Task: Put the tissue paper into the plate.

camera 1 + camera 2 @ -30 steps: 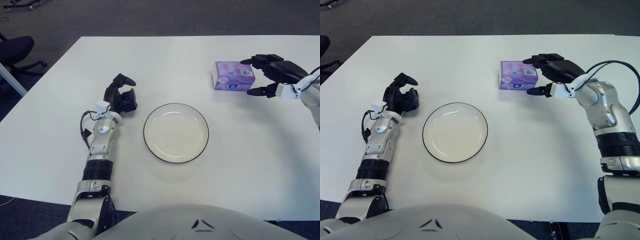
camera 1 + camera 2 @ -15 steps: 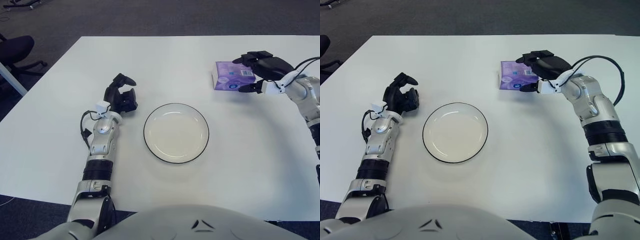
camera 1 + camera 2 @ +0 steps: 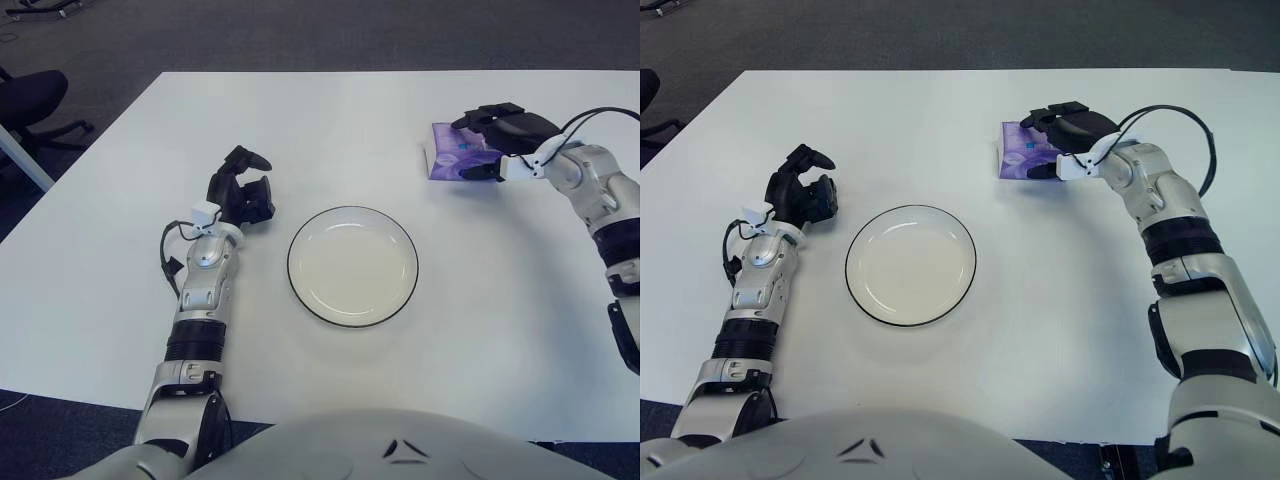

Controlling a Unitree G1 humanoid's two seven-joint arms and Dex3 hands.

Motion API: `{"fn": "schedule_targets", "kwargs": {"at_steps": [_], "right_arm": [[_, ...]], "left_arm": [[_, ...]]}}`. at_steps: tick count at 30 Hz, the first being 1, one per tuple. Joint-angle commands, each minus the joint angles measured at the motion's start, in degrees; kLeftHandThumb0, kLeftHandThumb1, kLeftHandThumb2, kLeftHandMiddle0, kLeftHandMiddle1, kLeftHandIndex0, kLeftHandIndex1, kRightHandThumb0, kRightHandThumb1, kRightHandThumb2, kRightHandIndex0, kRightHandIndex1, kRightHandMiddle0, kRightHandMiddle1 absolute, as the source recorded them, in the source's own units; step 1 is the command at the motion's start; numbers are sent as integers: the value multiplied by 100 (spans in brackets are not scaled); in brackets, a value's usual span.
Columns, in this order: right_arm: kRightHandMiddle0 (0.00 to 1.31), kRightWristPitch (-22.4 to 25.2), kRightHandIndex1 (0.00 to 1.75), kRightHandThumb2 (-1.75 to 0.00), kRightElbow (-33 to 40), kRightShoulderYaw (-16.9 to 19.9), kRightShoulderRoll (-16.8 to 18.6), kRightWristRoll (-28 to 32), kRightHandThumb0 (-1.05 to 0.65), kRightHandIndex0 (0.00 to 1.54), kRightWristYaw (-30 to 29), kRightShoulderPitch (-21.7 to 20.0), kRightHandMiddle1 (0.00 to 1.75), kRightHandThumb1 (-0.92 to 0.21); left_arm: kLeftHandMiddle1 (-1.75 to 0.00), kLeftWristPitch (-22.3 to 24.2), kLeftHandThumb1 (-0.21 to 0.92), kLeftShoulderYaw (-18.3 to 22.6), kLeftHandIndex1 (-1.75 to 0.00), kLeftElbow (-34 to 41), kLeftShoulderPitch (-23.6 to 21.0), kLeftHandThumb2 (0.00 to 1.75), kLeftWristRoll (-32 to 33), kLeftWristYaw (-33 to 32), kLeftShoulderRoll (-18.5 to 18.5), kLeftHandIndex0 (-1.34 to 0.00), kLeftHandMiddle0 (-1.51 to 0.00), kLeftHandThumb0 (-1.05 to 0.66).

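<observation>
A purple tissue pack lies on the white table, far right of centre. My right hand reaches over the pack's right half. Its fingers are spread over the far edge and the thumb sits at the near edge; the pack rests flat on the table. A white plate with a dark rim sits empty at the table's middle, left of and nearer than the pack. My left hand rests on the table left of the plate, fingers curled, holding nothing.
The white table ends at dark carpet beyond its far edge. A black office chair stands off the table's left side.
My right hand has moved left from beside the tissue pack to over its right half. The pack, the plate and my left hand have not moved.
</observation>
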State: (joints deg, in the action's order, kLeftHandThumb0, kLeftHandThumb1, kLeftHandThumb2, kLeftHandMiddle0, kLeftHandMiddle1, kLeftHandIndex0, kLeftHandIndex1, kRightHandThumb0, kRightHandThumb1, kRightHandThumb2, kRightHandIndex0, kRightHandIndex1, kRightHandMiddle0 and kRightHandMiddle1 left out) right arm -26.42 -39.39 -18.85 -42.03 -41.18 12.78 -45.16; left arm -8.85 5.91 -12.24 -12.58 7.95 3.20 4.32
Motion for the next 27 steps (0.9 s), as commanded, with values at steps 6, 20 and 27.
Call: {"fn": "schedule_targets", "kwargs": {"at_steps": [6,20,27], "right_arm": [[0,-141,1,-68,-642,-350,260,-158,-105,0,-136,-491,45,-92],[0,6,0,-69,-1427,-710,518,-287,-105,0,-433,-878,40,-92],[0,60,0,-71,-1851,-871,638,-349,-105,0,-764,-1041,38,-92]], "left_arm": [[-175,-56,34,-135,-175,-593,1142,129,-75,-124,-453,-59,-131,-47],[-175,-57,34,-126,-175,-581,1162,129,-41,-94,-443,-60,-131,-47],[-175,-92,34,-135,-175,-562,1188,129,-64,-111,-444,-60,-132,-47]]}}
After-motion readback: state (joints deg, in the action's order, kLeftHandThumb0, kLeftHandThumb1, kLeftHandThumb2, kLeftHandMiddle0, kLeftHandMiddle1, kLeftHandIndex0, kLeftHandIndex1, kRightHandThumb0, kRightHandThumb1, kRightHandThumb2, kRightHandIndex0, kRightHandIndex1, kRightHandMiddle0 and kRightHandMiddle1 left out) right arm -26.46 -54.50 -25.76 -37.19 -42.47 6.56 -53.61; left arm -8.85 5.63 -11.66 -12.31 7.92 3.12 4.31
